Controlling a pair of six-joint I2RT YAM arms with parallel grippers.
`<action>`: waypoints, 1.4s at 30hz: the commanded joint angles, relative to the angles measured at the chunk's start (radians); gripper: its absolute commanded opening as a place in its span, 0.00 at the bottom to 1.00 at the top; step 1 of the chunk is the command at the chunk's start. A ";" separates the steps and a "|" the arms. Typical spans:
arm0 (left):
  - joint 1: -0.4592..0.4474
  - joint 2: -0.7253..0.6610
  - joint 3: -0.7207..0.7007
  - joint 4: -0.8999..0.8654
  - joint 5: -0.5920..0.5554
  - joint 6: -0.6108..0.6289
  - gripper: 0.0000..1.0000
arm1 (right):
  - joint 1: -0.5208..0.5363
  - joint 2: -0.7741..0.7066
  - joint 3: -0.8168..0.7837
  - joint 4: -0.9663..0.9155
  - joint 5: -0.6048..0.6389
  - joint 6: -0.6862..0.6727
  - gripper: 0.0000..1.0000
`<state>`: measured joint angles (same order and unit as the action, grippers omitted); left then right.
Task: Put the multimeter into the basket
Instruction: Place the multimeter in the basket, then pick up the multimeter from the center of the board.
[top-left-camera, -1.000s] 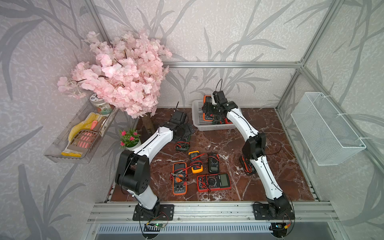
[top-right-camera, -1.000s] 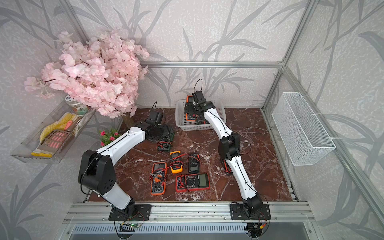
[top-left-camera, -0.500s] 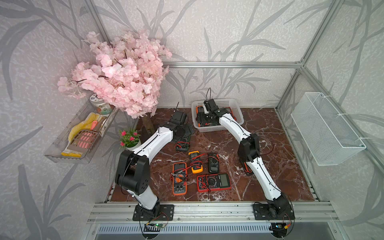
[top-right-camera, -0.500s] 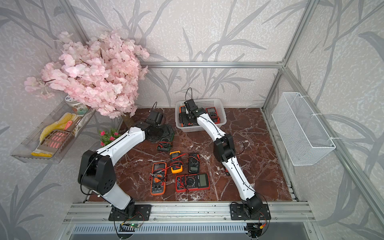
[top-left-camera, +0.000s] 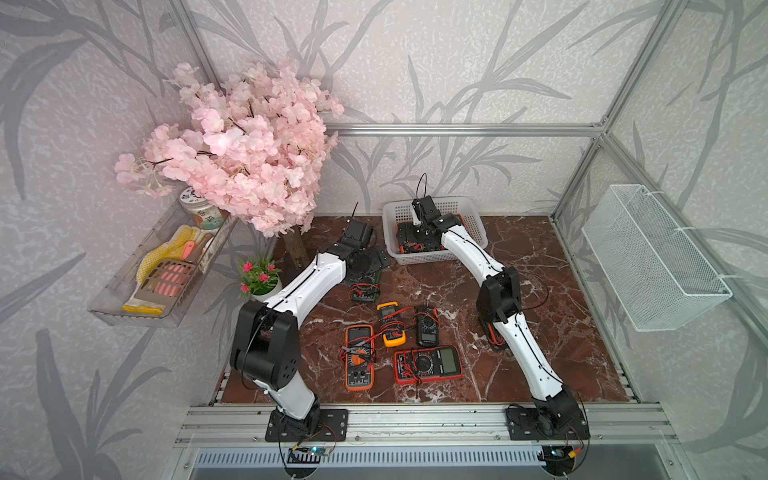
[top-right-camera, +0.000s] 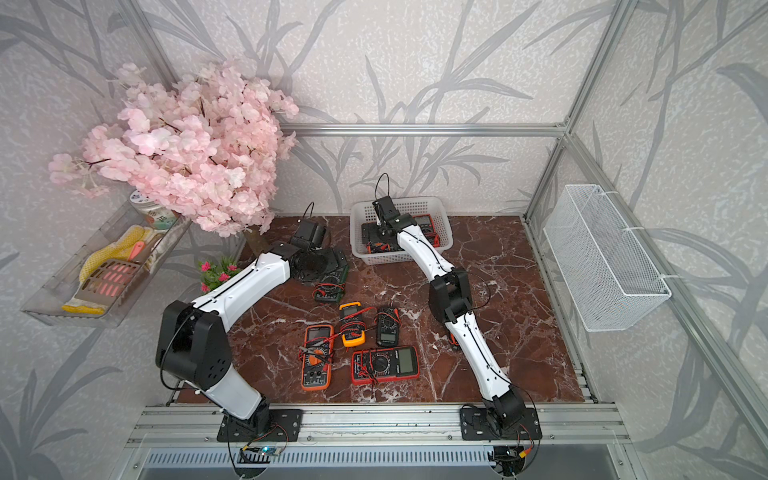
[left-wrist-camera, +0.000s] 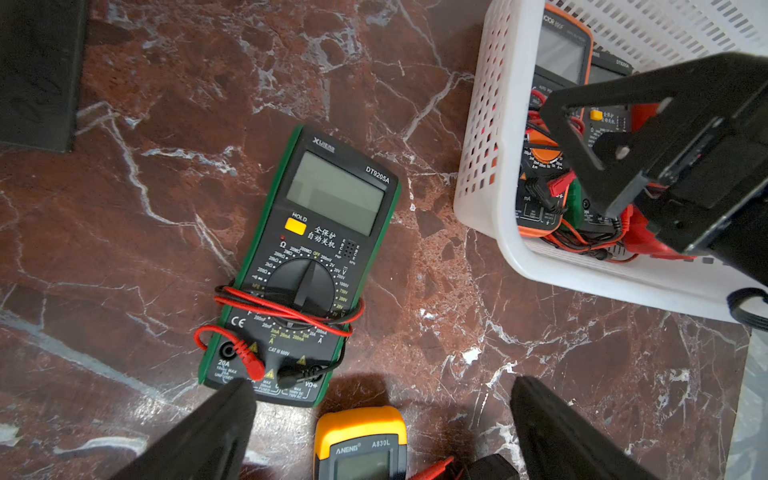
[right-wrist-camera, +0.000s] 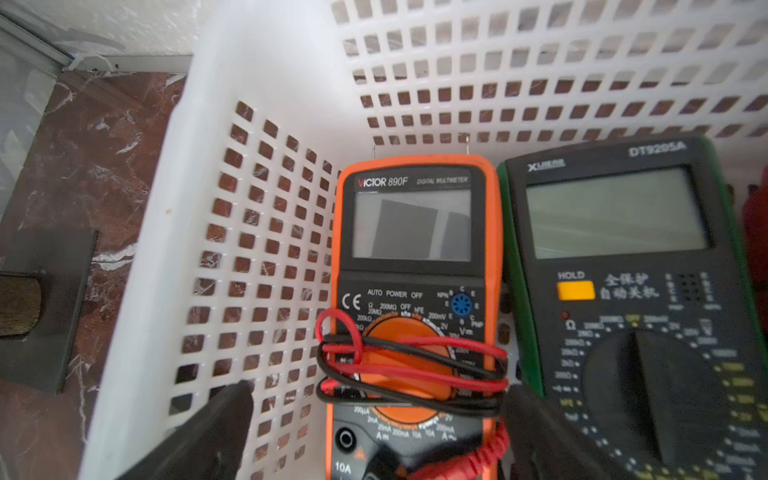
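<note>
The right gripper (right-wrist-camera: 376, 401) is hanging inside the basket (right-wrist-camera: 257, 137) with its fingers spread wide, pinching nothing. One finger is sitting close to the perforated end wall and the other is standing over the seam between two meters. The orange multimeter (right-wrist-camera: 415, 232) is lying flat and face up on the basket floor, leads wound round its dial. Its top edge is lying near the far wall, and its side is lying right up against the end wall. A green-edged multimeter (right-wrist-camera: 615, 257) is lying just beside it on the other side. The left gripper (left-wrist-camera: 382, 388), likewise spread and empty, is hovering over the bench (left-wrist-camera: 124, 232) by the lower edge of a green multimeter (left-wrist-camera: 324, 249). That meter is resting apart from the basket's outer corner, with a yellow multimeter (left-wrist-camera: 359, 440) just beside it. In both top views bare bench is lying open beyond the basket's other end.
</note>
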<state>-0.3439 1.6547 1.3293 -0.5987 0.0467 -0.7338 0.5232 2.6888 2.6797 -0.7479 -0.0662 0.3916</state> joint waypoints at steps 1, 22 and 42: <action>-0.003 -0.031 0.021 -0.009 -0.007 0.010 1.00 | -0.004 -0.126 0.009 -0.054 0.024 0.006 0.99; -0.104 -0.146 -0.137 0.038 -0.054 -0.037 1.00 | -0.106 -1.008 -1.116 -0.002 0.027 0.070 0.99; -0.125 -0.010 -0.083 -0.033 -0.289 0.168 1.00 | -0.112 -1.252 -1.459 -0.097 0.014 0.080 0.99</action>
<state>-0.4911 1.5997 1.1851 -0.5873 -0.1684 -0.6537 0.4168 1.4807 1.2385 -0.8112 -0.0463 0.4503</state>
